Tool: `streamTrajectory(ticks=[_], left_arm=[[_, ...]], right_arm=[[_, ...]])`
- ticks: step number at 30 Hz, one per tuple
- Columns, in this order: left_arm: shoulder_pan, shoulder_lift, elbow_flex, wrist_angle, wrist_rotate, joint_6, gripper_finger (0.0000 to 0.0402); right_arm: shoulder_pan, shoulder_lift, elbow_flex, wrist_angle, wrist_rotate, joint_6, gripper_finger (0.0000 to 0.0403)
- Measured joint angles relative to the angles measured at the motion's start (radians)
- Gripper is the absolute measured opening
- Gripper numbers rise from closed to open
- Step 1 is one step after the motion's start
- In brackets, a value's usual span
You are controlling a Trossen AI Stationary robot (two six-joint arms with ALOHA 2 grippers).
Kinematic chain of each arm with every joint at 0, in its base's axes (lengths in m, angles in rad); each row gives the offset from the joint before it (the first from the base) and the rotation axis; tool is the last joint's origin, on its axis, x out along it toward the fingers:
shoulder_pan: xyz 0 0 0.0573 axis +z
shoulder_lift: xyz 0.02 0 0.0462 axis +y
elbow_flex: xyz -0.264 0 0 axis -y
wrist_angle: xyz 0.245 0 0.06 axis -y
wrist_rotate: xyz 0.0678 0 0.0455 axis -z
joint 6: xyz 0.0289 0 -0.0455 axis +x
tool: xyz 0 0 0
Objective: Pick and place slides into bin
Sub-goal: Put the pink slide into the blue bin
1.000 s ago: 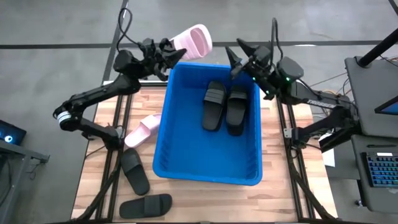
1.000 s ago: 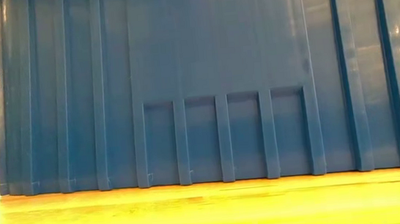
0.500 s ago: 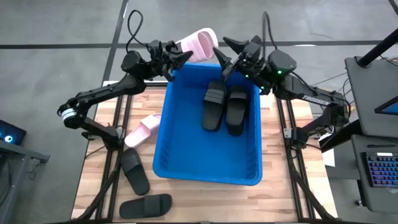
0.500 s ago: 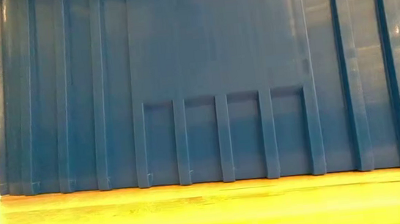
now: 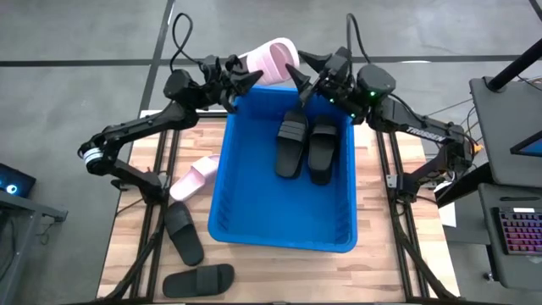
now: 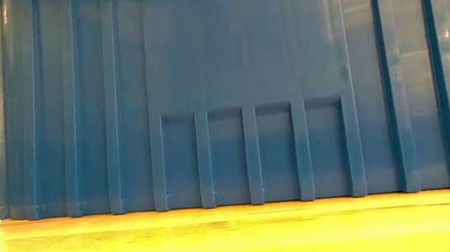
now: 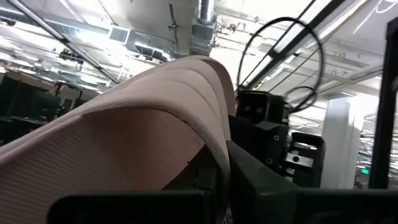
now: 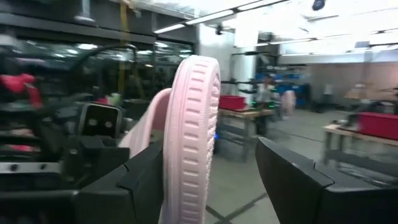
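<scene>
My left hand [image 5: 240, 77] clamps the pale pink ribbed slide [image 5: 271, 58] above the big blue plastic bin's [image 5: 222, 169] far rim; my right hand [image 5: 302, 74], fingers apart, sits beside it, over two black slides [image 5: 306, 146].

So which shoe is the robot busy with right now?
Find the big blue bin. Just past its far rim, the left gripper holds a pink slide in the air, with the right gripper open beside it. The other pink slide lies on the table.

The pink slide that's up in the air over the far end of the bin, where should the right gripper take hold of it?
Probably at its free end. The left gripper clamps one end of the pink slide, so the other end sticks out toward the right gripper, whose open fingers already flank the ribbed sole edge. Come straight on and pinch across the sole's thickness, above the bin.
</scene>
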Motion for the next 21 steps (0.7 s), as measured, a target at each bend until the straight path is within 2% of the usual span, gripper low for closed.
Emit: streamTrajectory(ticks=[3, 7, 10, 14, 17, 21], left_arm=[[-0.003, 0.0, 0.007, 0.005, 0.031, 0.001, 0.0], [-0.009, 0.0, 0.01, 0.002, 0.044, 0.001, 0.0], [-0.009, 0.0, 0.01, 0.0, 0.052, 0.0, 0.0], [-0.009, 0.0, 0.01, -0.001, 0.072, -0.066, 0.0001], [-0.009, 0.0, 0.01, -0.004, 0.096, -0.092, 0.0016], [-0.009, -0.011, 0.008, -0.012, 0.123, -0.037, 0.0069]], right_arm=[[-0.016, -0.001, 0.0, 0.0, -0.089, 0.043, 0.021], [-0.023, 0.003, 0.0, -0.005, -0.091, 0.06, 0.0174], [-0.026, 0.003, 0.0, -0.013, -0.091, 0.061, 0.0124], [-0.026, -0.003, 0.004, -0.037, -0.087, 0.053, 0.0034], [-0.027, -0.004, 0.013, -0.055, -0.085, 0.052, 0.0031], [-0.037, -0.012, 0.046, -0.142, -0.091, 0.106, 0.003]])
